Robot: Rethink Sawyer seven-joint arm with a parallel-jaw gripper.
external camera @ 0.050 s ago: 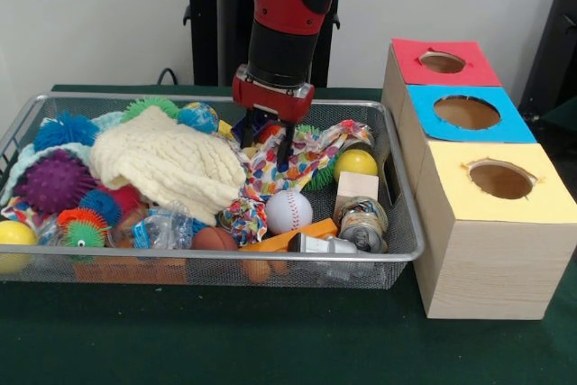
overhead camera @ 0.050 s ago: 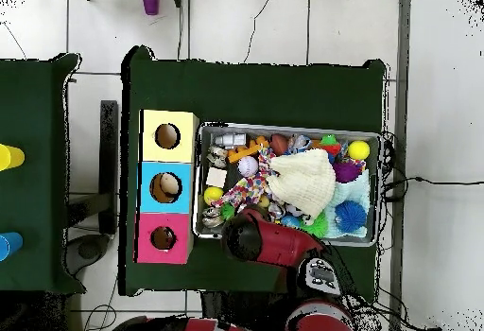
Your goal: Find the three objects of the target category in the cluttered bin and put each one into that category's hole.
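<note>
The end effector (external camera @ 0.050 s ago: 267, 140) hangs with its dark fingers spread, tips touching the colourful patterned cloth (external camera @ 0.050 s ago: 293, 161) inside the wire bin (external camera @ 0.050 s ago: 397, 223), with the cream knitted cloth (external camera @ 0.050 s ago: 167, 164) just beside it, the baseball (external camera @ 0.050 s ago: 288, 211) below it in the front view, and the three-holed box (external camera @ 0.050 s ago: 478, 178) right beside the bin on the table (external camera @ 0.050 s ago: 270, 340).

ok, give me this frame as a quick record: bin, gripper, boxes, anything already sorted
bin: wire mesh basket on the green table, packed with clutter
contents seen: cream knit cloth, baseball, yellow ball, purple spiky ball, patterned fabric, wooden block
gripper: gripper down in the bin's far middle, over the patterned fabric; fingers apart, nothing held
boxes: red box, blue box, yellow box, in a row beside the bin, one hole each
sorted: overhead shows a pale object inside the blue box hole; the other two look empty
</note>
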